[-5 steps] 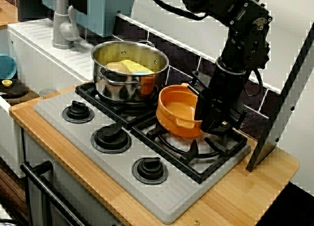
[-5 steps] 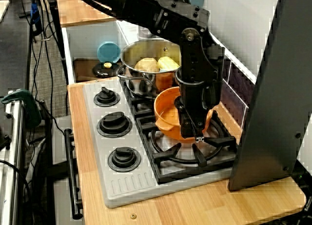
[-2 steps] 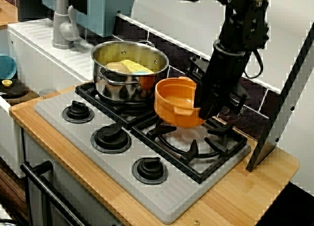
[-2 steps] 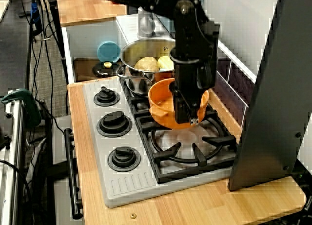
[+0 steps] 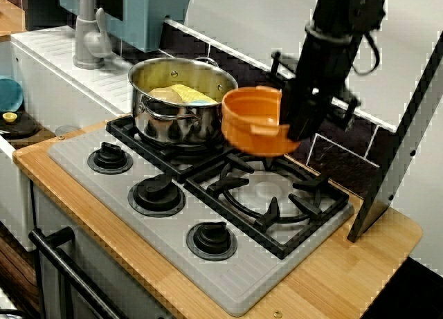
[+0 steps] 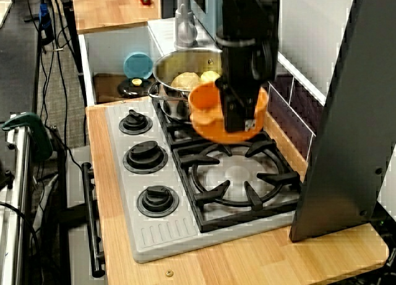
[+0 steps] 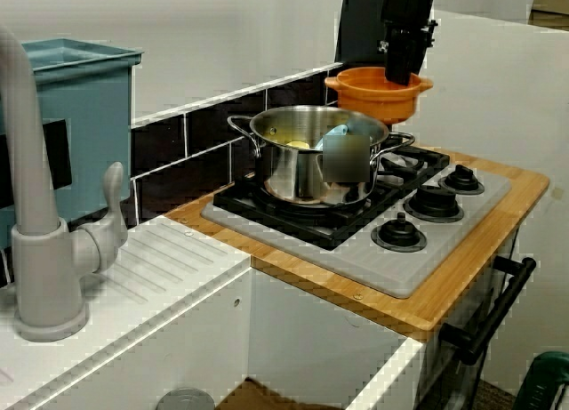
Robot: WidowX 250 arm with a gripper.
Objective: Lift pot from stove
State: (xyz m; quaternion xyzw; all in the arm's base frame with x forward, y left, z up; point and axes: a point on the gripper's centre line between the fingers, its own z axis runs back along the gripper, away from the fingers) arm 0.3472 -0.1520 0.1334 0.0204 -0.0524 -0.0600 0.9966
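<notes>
The small orange pot (image 5: 250,122) (image 6: 209,112) (image 7: 378,95) hangs in the air above the right burner grate, roughly level and clear of it. My gripper (image 5: 295,124) (image 6: 240,117) (image 7: 401,68) is shut on the pot's right rim, with the black arm coming down from above. Below it lies the grey stove (image 5: 82,144) (image 6: 166,235) (image 7: 428,250), with black grates and three round knobs, set in a light wooden counter. The burner under the pot is bare.
A shiny steel pot (image 5: 181,101) (image 6: 178,87) (image 7: 307,156) holding food stands on the neighbouring burner, close beside the orange pot. A dark panel (image 5: 401,146) (image 6: 346,112) leans at the counter's end. A grey faucet (image 5: 86,28) (image 7: 36,205) and sink sit beyond the steel pot.
The gripper has risen with the orange pot, taking it from tilted on the grate to hanging well above the burner.
</notes>
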